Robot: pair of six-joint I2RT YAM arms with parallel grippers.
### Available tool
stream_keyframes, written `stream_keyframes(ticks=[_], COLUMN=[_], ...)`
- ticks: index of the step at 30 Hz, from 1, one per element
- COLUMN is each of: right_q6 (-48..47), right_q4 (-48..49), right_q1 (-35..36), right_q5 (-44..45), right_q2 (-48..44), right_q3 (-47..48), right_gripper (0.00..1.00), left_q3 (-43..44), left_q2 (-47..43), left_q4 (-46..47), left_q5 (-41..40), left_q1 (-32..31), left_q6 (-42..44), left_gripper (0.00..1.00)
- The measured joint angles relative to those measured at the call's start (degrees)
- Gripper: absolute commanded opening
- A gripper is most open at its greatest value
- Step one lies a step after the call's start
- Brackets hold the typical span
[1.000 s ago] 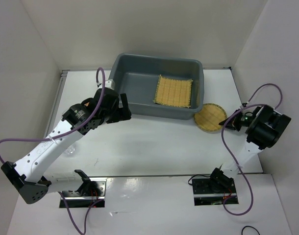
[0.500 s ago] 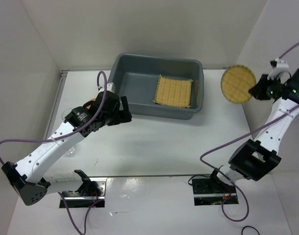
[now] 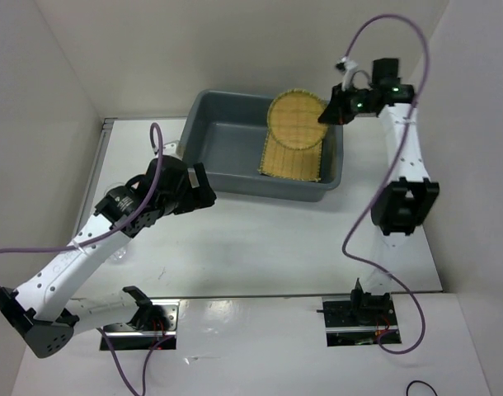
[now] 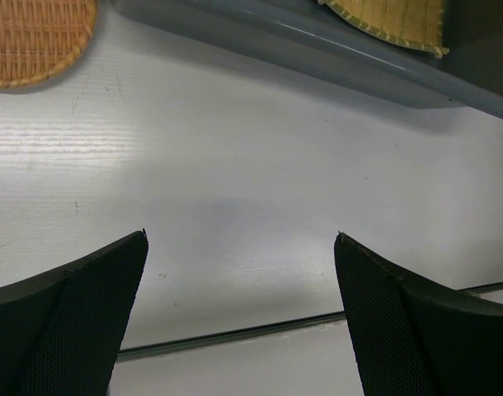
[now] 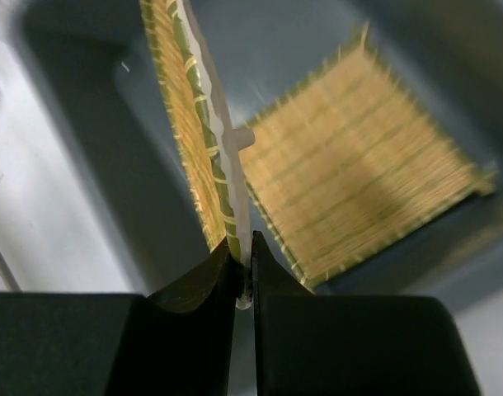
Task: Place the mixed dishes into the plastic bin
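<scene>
- The round straw-coloured woven disc [image 3: 297,120] is pinched at its rim between the fingers of the right gripper [image 3: 332,114], which are closed tight on it.
- In the right wrist view the disc [image 5: 190,124] is seen edge-on, standing nearly upright and rising away from the right gripper [image 5: 243,247].
- The disc is held in the air over the right part of the plastic bin [image 3: 204,124], above the square yellow woven mat [image 3: 291,161].
- The mat [image 5: 359,165] is lying flat on the bin floor, against the right-hand wall.
- The left gripper [image 3: 200,183] is held over the bare table [image 3: 268,239] just outside the bin's near wall, its fingers [image 4: 86,305] spread wide apart with nothing between them.
- The smaller orange-brown disc [image 4: 33,41] is seen lying on the table beside the bin's outer wall [image 4: 334,58], well apart from the left fingers.
- A faint clear shape beside the left arm [image 3: 114,254] may be a glass cup; it is too indistinct to be told.
</scene>
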Motion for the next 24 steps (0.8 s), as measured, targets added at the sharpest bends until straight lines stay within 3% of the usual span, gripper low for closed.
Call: stream_keyframes(ticks=[7, 14, 16, 24], right_q6=[-1.8, -2.9, -2.8, 2.0], right_q4=[-2.8, -3.8, -3.6, -2.6], right_q1=[3.0, 3.8, 4.3, 5.7], right_q5=[7.3, 10.1, 12.0, 15.1], right_q2=[20.2, 23.3, 25.4, 28.7], right_q3=[0.1, 10.0, 10.5, 12.0], right_gripper=[0.00, 0.00, 0.08, 0.19], left_q3=[-2.8, -4.9, -4.9, -3.8], left_q2=[-4.2, -4.6, -3.1, 1.1], left_q4=[-0.7, -0.7, -0.7, -0.7], left_q5=[1.9, 3.0, 3.2, 3.6], left_q1=[0.9, 1.4, 1.6, 2.4], left_q6=[-3.1, -5.9, -5.9, -5.6], left_gripper=[1.00, 1.00, 1.00, 1.00])
